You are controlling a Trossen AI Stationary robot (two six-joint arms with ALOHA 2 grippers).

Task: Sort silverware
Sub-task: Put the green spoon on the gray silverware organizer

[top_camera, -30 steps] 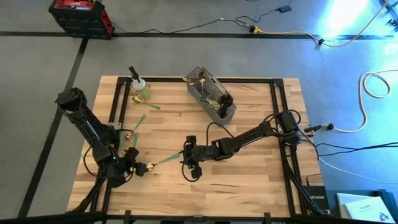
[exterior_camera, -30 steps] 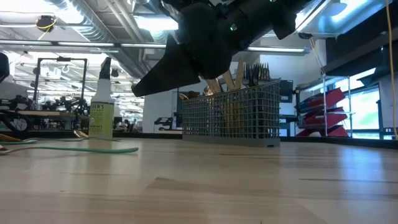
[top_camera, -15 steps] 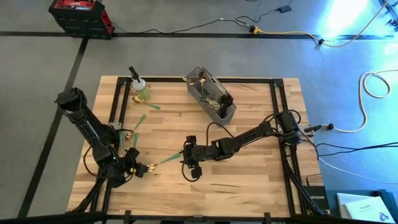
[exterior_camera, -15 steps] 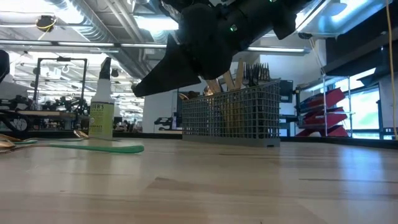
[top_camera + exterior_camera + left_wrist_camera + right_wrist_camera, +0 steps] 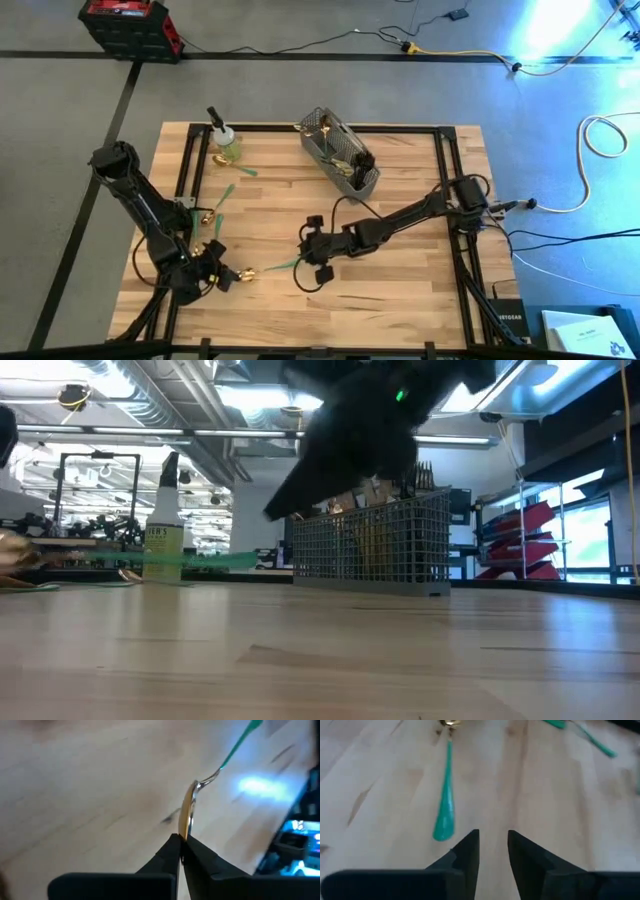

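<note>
Spoon (image 5: pixel 188 812), green-handled: gold bowl pinched in shut left gripper (image 5: pixel 180 851) near table's front-left. Right gripper (image 5: pixel 493 845), fingers narrowly apart, empty, beside handle tip. Advice: lift level, grip firm.

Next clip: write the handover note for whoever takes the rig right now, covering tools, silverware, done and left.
Left tool: shut on the gold bowl of the green-handled spoon, at the table's front left.
Right tool: jaws apart and empty, just short of that spoon's handle tip.
Silverware: several pieces stand in the mesh caddy; a few green-handled pieces with gold heads lie loose at left, one by the spray bottle.
Done: part of the set sorted.
Left: place the held spoon, then the loose pieces.
</note>
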